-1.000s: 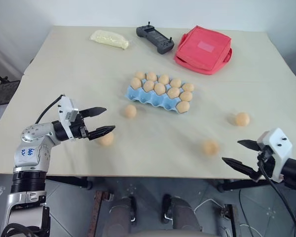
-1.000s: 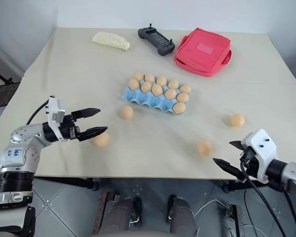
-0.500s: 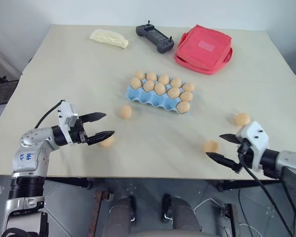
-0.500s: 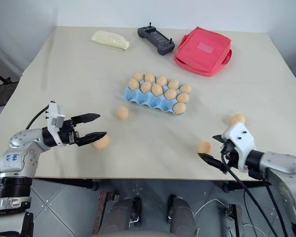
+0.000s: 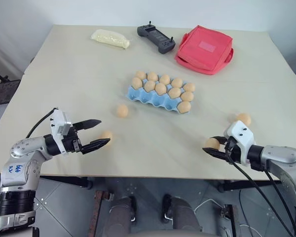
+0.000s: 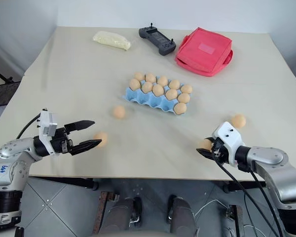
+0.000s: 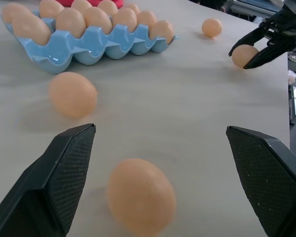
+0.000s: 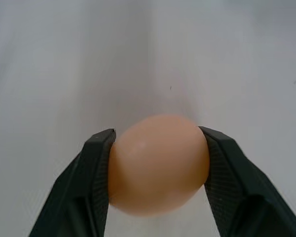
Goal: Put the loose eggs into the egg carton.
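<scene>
Partly hidden between the right pincer's (image 5: 210,148) clamped black fingers sits one tan oval egg (image 8: 159,163). Centrally on the bench (image 5: 64,74), the light-blue moulded carton (image 5: 153,97) holds eleven eggs. Left pincer (image 5: 96,133) gapes wide.

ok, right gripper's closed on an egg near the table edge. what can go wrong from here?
1. The right gripper pinches the egg by its sides, between narrow fingertips; it could slip out on lifting, or crack if squeezed harder.
2. That egg sits close to the table's near edge; a drop may roll off.
3. The egg carton has only its near row free; lowering could bump the seated eggs.
</scene>
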{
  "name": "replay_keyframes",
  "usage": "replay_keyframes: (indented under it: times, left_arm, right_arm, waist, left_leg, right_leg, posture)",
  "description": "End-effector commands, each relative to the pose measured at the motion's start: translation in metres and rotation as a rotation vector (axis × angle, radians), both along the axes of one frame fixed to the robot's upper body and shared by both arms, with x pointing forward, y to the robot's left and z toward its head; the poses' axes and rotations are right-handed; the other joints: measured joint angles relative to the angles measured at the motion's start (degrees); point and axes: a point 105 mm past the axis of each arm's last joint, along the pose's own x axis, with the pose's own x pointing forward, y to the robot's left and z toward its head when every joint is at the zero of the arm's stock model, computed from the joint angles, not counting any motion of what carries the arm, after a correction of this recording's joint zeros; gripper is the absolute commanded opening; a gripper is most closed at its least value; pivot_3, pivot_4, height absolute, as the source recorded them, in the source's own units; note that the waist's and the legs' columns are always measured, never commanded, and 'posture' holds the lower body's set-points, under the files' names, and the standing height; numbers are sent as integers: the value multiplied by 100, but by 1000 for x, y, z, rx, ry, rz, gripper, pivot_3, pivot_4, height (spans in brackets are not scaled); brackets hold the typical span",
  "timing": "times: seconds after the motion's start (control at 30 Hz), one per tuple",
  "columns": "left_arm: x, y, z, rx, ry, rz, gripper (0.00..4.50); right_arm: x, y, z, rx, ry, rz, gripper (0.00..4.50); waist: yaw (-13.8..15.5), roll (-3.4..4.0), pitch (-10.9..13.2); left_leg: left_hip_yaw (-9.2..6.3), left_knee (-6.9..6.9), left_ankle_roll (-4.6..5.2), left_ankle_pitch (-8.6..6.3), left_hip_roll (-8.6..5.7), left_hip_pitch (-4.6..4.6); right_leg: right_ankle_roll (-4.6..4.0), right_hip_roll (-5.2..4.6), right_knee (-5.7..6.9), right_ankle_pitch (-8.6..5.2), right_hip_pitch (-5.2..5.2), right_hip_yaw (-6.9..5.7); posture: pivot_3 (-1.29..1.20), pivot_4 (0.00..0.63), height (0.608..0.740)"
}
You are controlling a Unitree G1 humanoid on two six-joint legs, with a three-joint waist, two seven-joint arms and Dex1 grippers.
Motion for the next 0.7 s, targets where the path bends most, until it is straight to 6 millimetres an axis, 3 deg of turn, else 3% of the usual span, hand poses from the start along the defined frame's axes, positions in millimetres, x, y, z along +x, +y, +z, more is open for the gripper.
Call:
replay_keyframes:
  times: [0.03,0.23,0.53,0.7]
  left_arm:
    - [-2,2,15,0,-66,6,4500]
    - [6,-1,19,-17,-121,37,4500]
    - [10,-5,25,-49,-174,72,4500]
    - [5,-6,23,-48,-178,78,4500]
  right_arm:
    - [9,9,30,35,-120,31,2144]
    - [49,41,65,122,-265,38,2143]
    - [112,98,71,219,-323,18,2143]
    - [133,110,74,235,-354,-8,2143]
  waist:
    - [-1,1,1]
    - [-87,2,1]
    - [-176,3,2]
    - [-245,3,2]
  left_leg:
    - [0,0,0,0,0,0]
    - [11,3,-1,0,5,11]
    - [36,4,0,33,0,8]
    - [56,8,4,35,-2,9]
  right_leg:
    - [0,0,0,0,0,0]
    - [-1,1,11,2,-1,2]
    - [0,3,56,2,-15,6]
    - [3,17,75,2,-27,16]
  posture:
    - [0,150,740]
    - [0,150,740]
    - [0,150,740]
    - [0,150,740]
